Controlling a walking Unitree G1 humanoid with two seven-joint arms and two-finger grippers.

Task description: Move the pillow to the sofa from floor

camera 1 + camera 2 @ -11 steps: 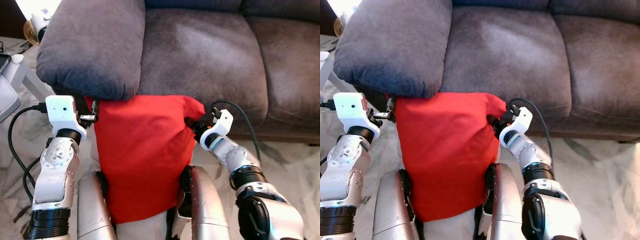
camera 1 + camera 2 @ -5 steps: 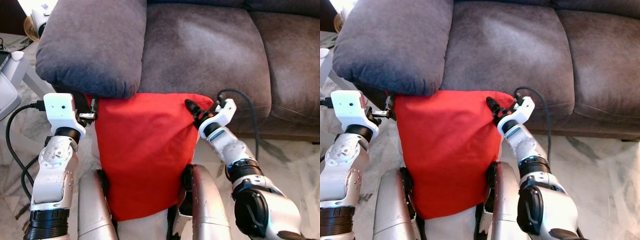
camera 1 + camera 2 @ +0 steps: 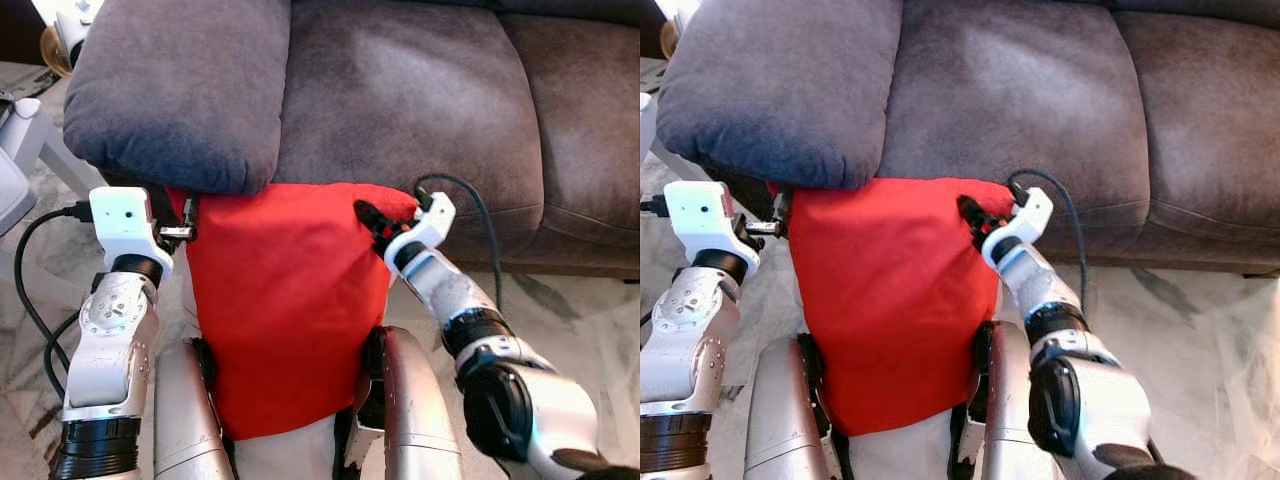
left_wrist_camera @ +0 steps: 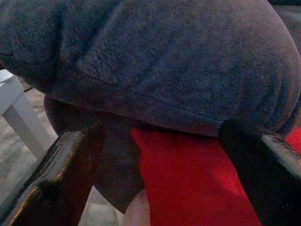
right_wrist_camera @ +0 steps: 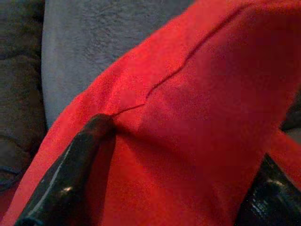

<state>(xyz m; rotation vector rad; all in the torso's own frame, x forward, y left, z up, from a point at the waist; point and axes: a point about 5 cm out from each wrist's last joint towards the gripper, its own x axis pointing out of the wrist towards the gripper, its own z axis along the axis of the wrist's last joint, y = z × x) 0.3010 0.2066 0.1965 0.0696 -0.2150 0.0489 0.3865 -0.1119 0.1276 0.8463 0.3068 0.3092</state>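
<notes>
A red pillow [image 3: 285, 310] hangs over my lap, its top edge against the front of the grey-brown sofa [image 3: 400, 100] and tucked under the padded armrest [image 3: 170, 90]. My left gripper [image 3: 183, 235] sits at the pillow's top left corner; in the left wrist view its fingers [image 4: 61, 165] are spread wide, with the red corner [image 4: 188, 183] between them and a gap on one side. My right gripper [image 3: 372, 218] is at the top right corner. In the right wrist view one finger [image 5: 70, 174] dents the red cloth [image 5: 197, 108], which fills the space between the fingers.
My silver thighs [image 3: 185, 410] stand on either side of the pillow's lower half. A white furniture leg [image 3: 20, 140] is at the far left. Marbled floor [image 3: 580, 310] lies to the right, below the sofa front. A black cable [image 3: 480, 220] loops from the right wrist.
My right gripper has moved leftward over the pillow's top right corner, and the bunched corner has flattened. The left arm has stayed put. The camera has shifted slightly.
</notes>
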